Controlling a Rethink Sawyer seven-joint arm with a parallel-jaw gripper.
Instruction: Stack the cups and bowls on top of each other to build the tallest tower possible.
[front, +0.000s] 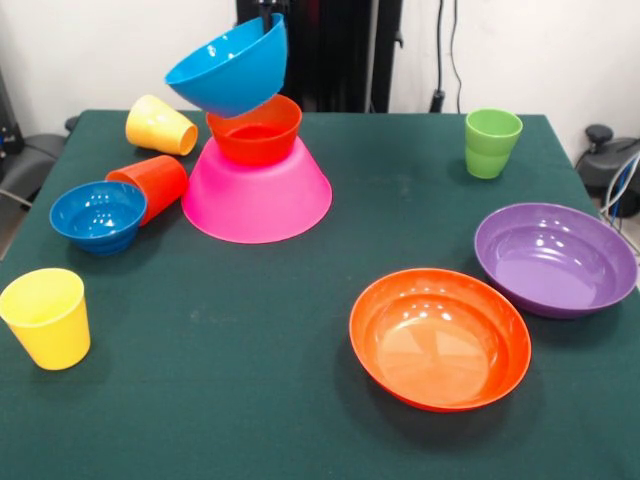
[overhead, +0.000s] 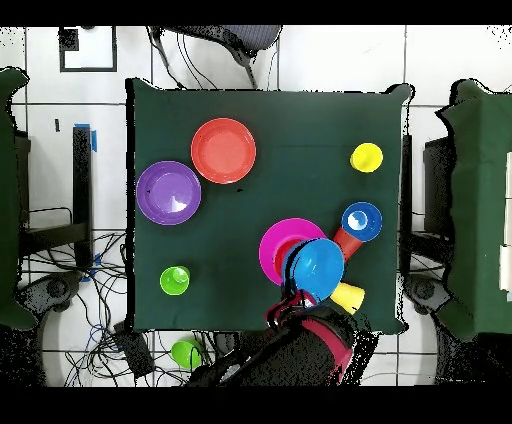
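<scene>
The large pink bowl (front: 256, 195) stands upside down at the table's far left, with the small orange bowl (front: 254, 130) upright on it. My gripper (front: 267, 18) comes down from the top edge, shut on the far rim of the medium blue bowl (front: 230, 68). The blue bowl hangs tilted, its lower edge at the orange bowl's rim. In the overhead view the medium blue bowl (overhead: 320, 268) covers part of the pink bowl (overhead: 278, 250), and the gripper (overhead: 291, 293) is at its near rim. Other cups and bowls lie apart on the table.
A yellow cup (front: 160, 125) and an orange-red cup (front: 152, 185) lie on their sides beside the tower. The small blue bowl (front: 98, 215) sits next to them. Upright are a yellow cup (front: 47, 318) and a green cup (front: 492, 142). The wide orange bowl (front: 440, 338) and wide purple bowl (front: 555, 258) sit at the right.
</scene>
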